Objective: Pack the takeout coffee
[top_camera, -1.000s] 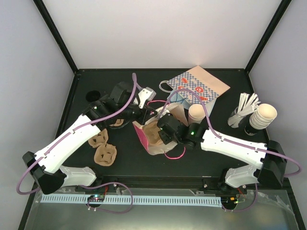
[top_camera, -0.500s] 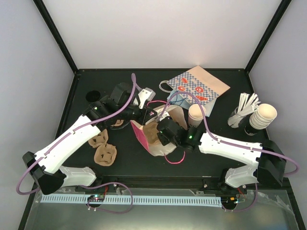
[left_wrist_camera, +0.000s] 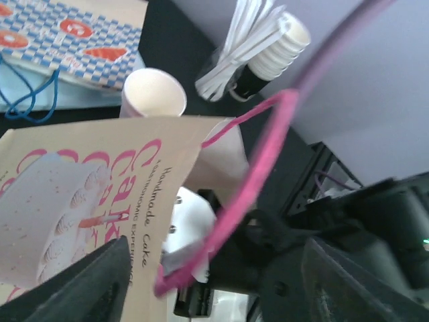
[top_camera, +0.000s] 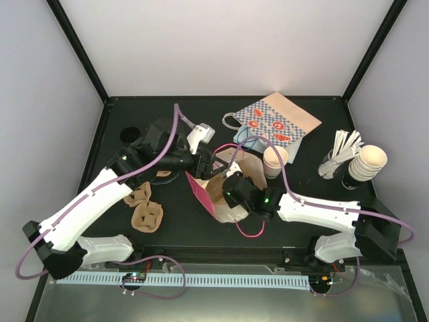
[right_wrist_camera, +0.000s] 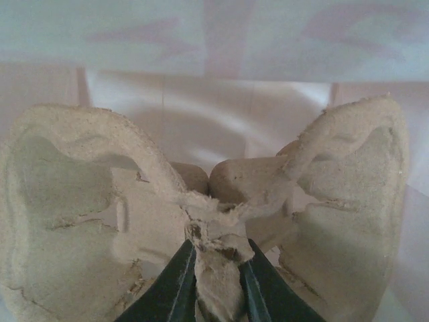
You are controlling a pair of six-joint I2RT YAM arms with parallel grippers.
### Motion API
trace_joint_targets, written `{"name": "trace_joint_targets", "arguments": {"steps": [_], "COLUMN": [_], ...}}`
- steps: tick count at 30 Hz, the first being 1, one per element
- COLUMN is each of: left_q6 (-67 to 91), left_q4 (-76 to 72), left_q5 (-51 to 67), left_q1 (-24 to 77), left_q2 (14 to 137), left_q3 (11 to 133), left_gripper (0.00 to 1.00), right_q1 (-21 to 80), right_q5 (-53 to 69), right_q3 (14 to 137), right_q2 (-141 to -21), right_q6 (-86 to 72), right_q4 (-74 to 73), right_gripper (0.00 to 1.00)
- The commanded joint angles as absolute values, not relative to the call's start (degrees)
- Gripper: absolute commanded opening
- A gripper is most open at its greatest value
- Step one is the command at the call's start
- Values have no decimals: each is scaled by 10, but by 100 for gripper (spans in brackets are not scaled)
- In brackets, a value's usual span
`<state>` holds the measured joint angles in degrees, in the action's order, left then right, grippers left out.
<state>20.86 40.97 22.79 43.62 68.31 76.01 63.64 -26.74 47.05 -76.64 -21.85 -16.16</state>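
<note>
Black tabletop [top_camera: 322, 208] with an open pink bag [top_camera: 201, 191] at centre. Inside it, the right gripper [right_wrist_camera: 216, 258] pinches the centre tab of a pulp cup carrier [right_wrist_camera: 221, 194]. The left gripper [top_camera: 209, 159] hangs open and empty at the bag's rim. The takeout coffee [top_camera: 275, 161] stands upright just right of the bag, nearer the right arm.

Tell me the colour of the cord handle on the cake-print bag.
Bright pink; the cord handle shows best in the left wrist view.
</note>
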Motion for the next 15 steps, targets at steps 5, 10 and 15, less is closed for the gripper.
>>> {"name": "trace_joint_targets", "arguments": {"steps": [5,10,15], "left_q6": [191,174,174], "left_q4": [417,410,386], "left_q5": [257,279,321], "left_q1": [368,271,191], "left_q2": [625,646,725], "left_q3": [785,755,727], "left_gripper": [86,94,86], "right_q1": [649,653,655], "right_q5": [-289,-293,-290], "right_q3": [433,423,410], "right_q2": [-743,-744,-739], "right_q6": [-205,-193,-180], "right_q4": [-115,-89,-57], "right_gripper": [17,17,17]}}
